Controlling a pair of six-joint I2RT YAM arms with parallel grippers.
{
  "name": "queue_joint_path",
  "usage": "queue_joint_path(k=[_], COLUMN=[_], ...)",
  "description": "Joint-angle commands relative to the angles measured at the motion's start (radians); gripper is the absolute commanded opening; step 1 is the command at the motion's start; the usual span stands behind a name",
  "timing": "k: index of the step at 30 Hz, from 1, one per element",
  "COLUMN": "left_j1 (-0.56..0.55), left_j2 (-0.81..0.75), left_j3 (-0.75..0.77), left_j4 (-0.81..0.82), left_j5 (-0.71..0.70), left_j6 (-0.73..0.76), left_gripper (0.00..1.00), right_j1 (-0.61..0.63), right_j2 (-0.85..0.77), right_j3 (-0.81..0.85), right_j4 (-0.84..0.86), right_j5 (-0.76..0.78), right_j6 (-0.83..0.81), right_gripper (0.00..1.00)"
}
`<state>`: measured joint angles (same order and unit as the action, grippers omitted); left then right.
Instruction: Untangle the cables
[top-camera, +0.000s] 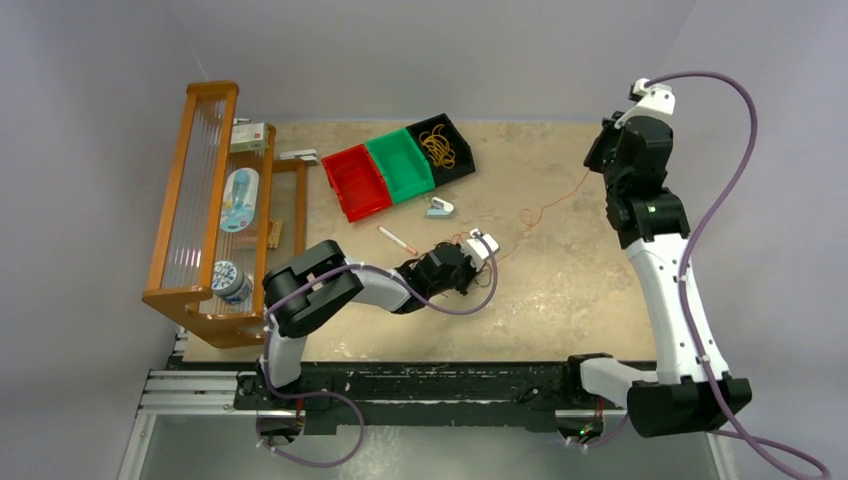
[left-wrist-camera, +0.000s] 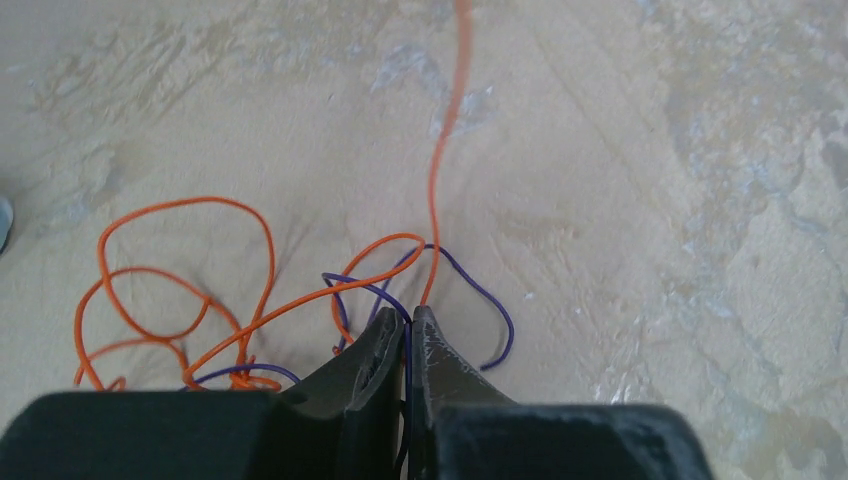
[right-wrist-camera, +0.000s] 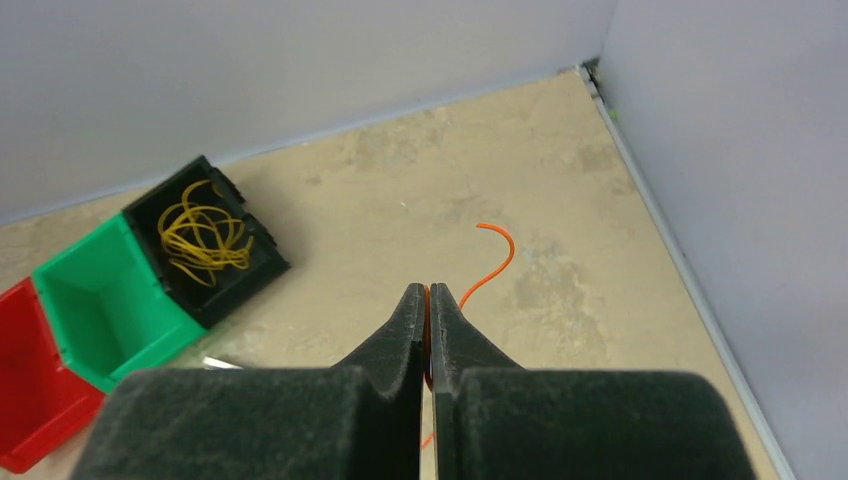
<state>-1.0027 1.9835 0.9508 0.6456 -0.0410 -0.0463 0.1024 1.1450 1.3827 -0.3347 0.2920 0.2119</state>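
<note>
The cables lie tangled on the beige table: a thin orange cable in loops and a thin purple cable threaded through it. My left gripper is low over the tangle, jaws pressed together with the purple cable running between them; the orange cable passes right at the tips. From there the orange cable stretches up to the right. My right gripper is raised near the far right and is shut on that orange cable, whose free end curls beyond the fingers.
Red, green and black bins stand at the back; the black one holds yellow wire coils. A marker pen and a small white object lie nearby. A wooden rack fills the left side.
</note>
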Motion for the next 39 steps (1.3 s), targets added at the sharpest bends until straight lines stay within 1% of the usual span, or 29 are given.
queue_joint_path(k=[1, 3, 6, 8, 9, 11, 13, 15, 17, 19, 22, 24, 27, 30, 32, 35, 39], left_j1=[-0.002, -0.002, -0.001, -0.002, -0.002, -0.001, -0.002, -0.002, -0.001, -0.001, -0.001, -0.001, -0.001, -0.001, -0.002, -0.001, -0.002], left_j2=[-0.106, -0.136, -0.191, -0.22, -0.228, -0.233, -0.229, -0.221, -0.215, -0.209, -0.206, -0.205, -0.204, -0.203, -0.205, -0.205, -0.203], left_j3=[-0.04, -0.065, -0.106, -0.113, -0.112, -0.1, -0.084, -0.067, -0.054, -0.047, -0.041, -0.038, -0.033, -0.026, -0.027, -0.026, -0.026], left_j4=[-0.093, -0.131, -0.169, -0.202, -0.217, -0.253, -0.283, -0.298, -0.306, -0.308, -0.311, -0.313, -0.32, -0.333, -0.334, -0.336, -0.337], left_j5=[-0.067, -0.083, -0.137, -0.171, -0.184, -0.199, -0.209, -0.216, -0.22, -0.225, -0.224, -0.221, -0.221, -0.231, -0.234, -0.235, -0.227], left_j6=[-0.078, -0.112, -0.154, -0.172, -0.177, -0.183, -0.187, -0.195, -0.201, -0.208, -0.214, -0.217, -0.216, -0.219, -0.221, -0.223, -0.226], left_gripper=[0.02, 0.01, 0.0, 0.0, 0.0, 0.0, 0.0, 0.0, 0.0, 0.0, 0.0, 0.0, 0.0, 0.0, 0.0, 0.0, 0.0], right_j1=[-0.073, -0.102, -0.165, -0.223, -0.25, -0.291, -0.319, -0.326, -0.326, -0.325, -0.321, -0.281, -0.142, -0.034, 0.027, 0.078, 0.083], right_j2=[0.053, 0.09, 0.17, 0.211, 0.231, 0.272, 0.3, 0.286, 0.234, 0.177, 0.097, 0.071, 0.054, 0.025, 0.004, -0.007, 0.02], right_j3=[-0.062, -0.107, -0.175, -0.224, -0.242, -0.262, -0.264, -0.268, -0.291, -0.314, -0.355, -0.382, -0.406, -0.513, -0.582, -0.678, -0.776], right_j4=[0.075, 0.103, 0.148, 0.192, 0.213, 0.236, 0.239, 0.24, 0.257, 0.279, 0.278, 0.265, 0.23, 0.258, 0.292, 0.373, 0.529], right_j5=[-0.026, -0.014, -0.034, -0.108, -0.124, -0.131, -0.128, -0.132, -0.155, -0.138, -0.256, -0.329, -0.292, -0.285, -0.25, -0.235, -0.275], right_j6=[0.059, 0.08, 0.122, 0.146, 0.156, 0.167, 0.17, 0.169, 0.173, 0.161, 0.166, 0.202, 0.262, 0.371, 0.441, 0.529, 0.606], right_gripper=[0.0, 0.0, 0.0, 0.01, 0.04, 0.14, 0.26, 0.38, 0.49, 0.54, 0.56, 0.57, 0.59, 0.59, 0.59, 0.59, 0.61])
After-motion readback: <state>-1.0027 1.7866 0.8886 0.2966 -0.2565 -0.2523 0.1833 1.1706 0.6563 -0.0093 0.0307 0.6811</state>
